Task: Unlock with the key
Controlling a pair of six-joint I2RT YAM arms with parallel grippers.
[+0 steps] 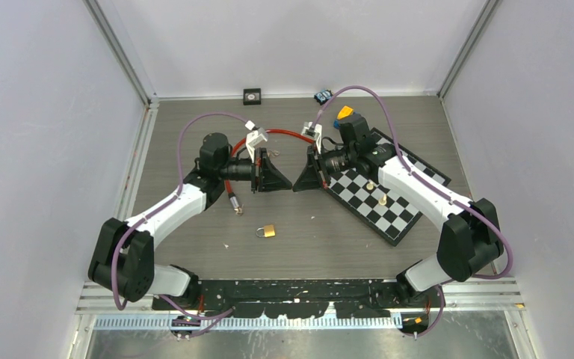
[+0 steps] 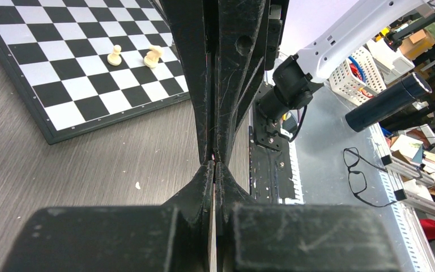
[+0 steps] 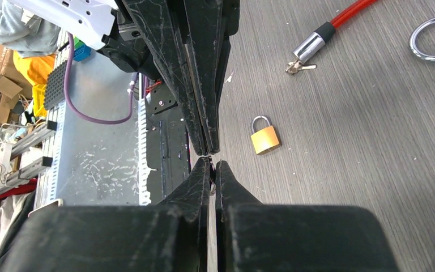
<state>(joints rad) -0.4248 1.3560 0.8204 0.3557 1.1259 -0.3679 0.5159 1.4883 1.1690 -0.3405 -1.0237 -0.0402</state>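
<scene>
The padlock is lying flat on the table nearest the arm bases, its long axis running left to right with the shackle pointing left. Just beyond it to the left, small keys are resting at the metal end of a red cable. Farther back, the left gripper and right gripper are meeting tip to tip in the air, both clenched; whether a key is pinched there I cannot tell, and the padlock is sitting nearward and slightly left of them, marginally closer to the left gripper
</scene>
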